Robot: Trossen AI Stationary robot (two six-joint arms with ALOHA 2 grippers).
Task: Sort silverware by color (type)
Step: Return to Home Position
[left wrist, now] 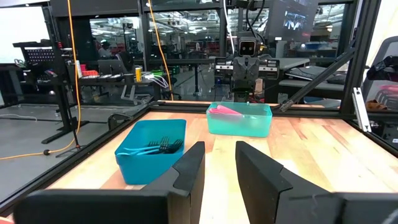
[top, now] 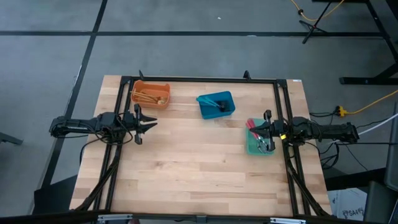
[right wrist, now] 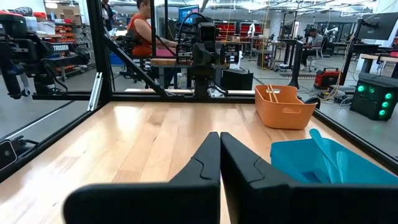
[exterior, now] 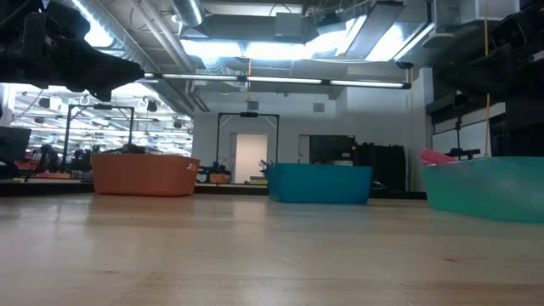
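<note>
Along the tabletop's (top: 199, 174) far side, an orange bin (top: 151, 95) holds gold utensils (top: 145, 97); a blue bin (top: 216, 104) nearer the centre holds dark forks (left wrist: 159, 147). Green bin (top: 260, 148) sits toward the right edge, red utensils (top: 254, 126) lying inside. Left tool (top: 148, 122) hovers near the orange bin, fingers spread apart, empty. Right tool (right wrist: 219, 137) hangs over the green bin, fingers pressed together, gripping nothing.

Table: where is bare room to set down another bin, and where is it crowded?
Bare: the table half away from the bins, and the middle between left gripper and green bin. Crowded: the strip holding orange bin and blue bin; the right gripper hangs over the green bin.
</note>
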